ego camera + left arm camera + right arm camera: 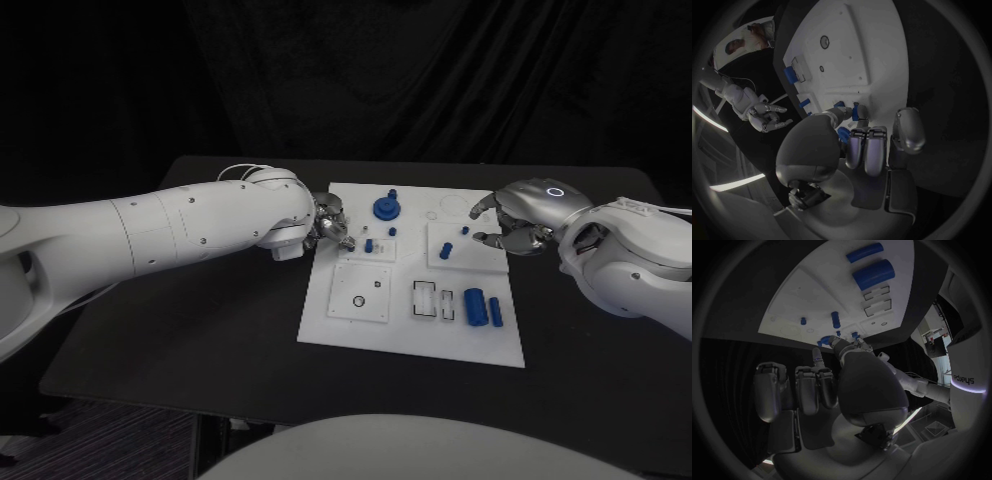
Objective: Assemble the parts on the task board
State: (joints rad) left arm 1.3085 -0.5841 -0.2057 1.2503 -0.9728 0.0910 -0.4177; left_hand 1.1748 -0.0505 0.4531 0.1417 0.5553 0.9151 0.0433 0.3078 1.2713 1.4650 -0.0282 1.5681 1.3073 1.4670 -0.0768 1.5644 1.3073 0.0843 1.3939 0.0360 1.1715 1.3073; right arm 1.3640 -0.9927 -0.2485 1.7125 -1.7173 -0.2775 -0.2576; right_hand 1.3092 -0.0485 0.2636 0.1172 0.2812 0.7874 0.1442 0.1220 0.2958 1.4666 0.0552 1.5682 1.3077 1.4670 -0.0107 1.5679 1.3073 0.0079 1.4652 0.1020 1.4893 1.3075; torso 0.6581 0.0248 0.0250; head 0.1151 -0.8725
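Note:
The white task board [411, 320] lies mid-table. On it stand a round blue knob [387, 208], small blue pegs [369, 244] [464, 230], a short blue cylinder [446, 252] and two larger blue cylinders [473, 303] near the right edge. My left hand [330, 223] hovers at the board's far left edge. Its fingers are bent and its thumb [837, 113] reaches close to a small peg [855, 111], with something small gripped. My right hand [511, 226] hangs over the far right edge with fingers apart and empty. Its thumb [842, 346] points toward the board [804, 295].
The board carries raised white plates with holes [359, 300] and rectangular slots [426, 298] at its near half. Black table [173, 330] surrounds the board on all sides. A dark curtain closes off the back.

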